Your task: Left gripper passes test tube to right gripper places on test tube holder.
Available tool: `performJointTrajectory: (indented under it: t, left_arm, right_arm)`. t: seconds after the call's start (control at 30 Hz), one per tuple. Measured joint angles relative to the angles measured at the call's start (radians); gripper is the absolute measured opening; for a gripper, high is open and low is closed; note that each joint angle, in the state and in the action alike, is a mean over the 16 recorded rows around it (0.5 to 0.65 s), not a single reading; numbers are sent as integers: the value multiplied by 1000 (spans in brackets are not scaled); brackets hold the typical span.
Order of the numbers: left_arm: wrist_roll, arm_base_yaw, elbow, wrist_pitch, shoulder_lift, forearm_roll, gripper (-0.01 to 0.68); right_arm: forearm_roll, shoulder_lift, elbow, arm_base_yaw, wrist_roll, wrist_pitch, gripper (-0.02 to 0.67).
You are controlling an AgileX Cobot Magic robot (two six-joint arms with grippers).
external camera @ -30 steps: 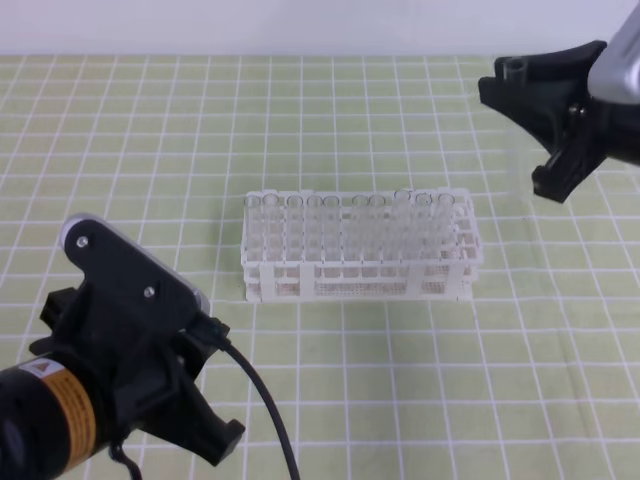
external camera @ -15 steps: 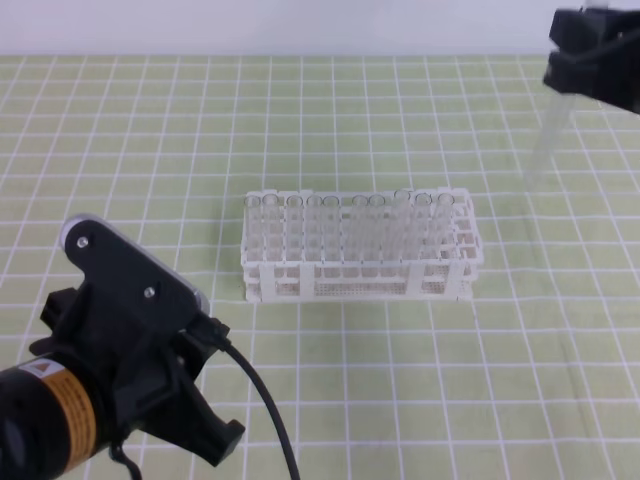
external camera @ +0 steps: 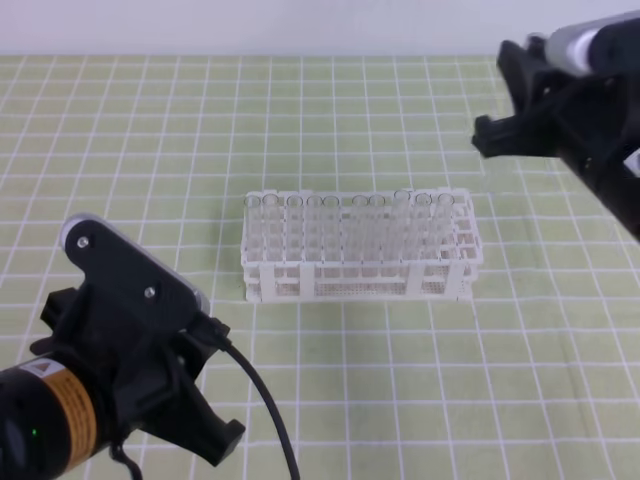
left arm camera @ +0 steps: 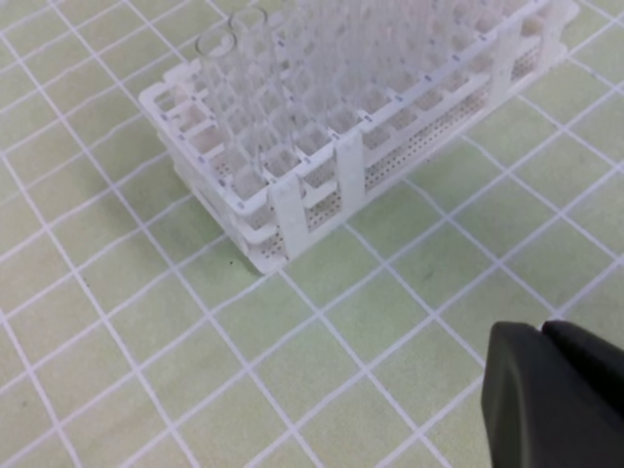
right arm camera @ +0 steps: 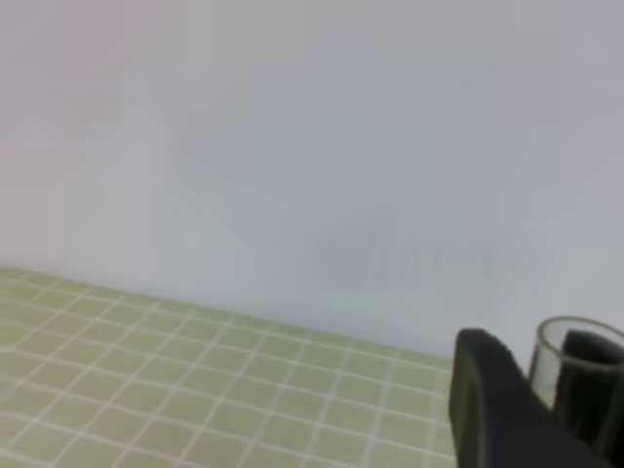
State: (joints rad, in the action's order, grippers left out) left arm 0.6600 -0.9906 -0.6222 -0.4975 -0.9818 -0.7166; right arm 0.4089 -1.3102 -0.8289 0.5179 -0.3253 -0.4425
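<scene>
Tube first: in my right wrist view the test tube point(right arm camera: 580, 366) sits clamped in the right claw point(right arm camera: 546, 409), its clear open rim showing between the two black fingers point(right arm camera: 487, 409). From the high camera that right claw point(external camera: 545, 115) hangs at the upper right, above the green gridded desk point(external camera: 400, 400) and behind the right end of the test tube holder point(external camera: 360, 245); I cannot make out the tube itself there. The white holder stands mid-desk with other clear tubes point(external camera: 400, 215) upright in its holes. My left claw point(external camera: 190, 400) waits low at the near left, well apart from the holder. In the left wrist view its fingers point(left arm camera: 551, 400) lie pressed together, gripping nothing.
</scene>
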Motion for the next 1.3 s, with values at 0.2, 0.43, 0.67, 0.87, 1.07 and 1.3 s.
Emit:
performJointTrajectory:
  t: [0.2, 0.43, 0.67, 0.87, 1.07, 1.3]
  left_arm:
    - [0, 0, 0, 0, 0, 0, 0]
    - [0, 0, 0, 0, 0, -1, 0]
    - [0, 0, 0, 0, 0, -2, 0]
    - [0, 0, 0, 0, 0, -3, 0]
    - [0, 1, 0, 1, 0, -4, 0]
    - [0, 0, 0, 0, 0, -3, 0]
  right_arm:
    - [-125, -53, 19, 4, 58, -51, 10]
    - [-189, -90, 46, 4, 100, -117, 10]
    - [-218, -110, 68, 5, 133, -163, 10]
    - [-253, -139, 92, 7, 194, -220, 10]
    - [-270, -176, 146, 9, 240, -350, 10]
    - [-282, -203, 208, 9, 264, -493, 10]
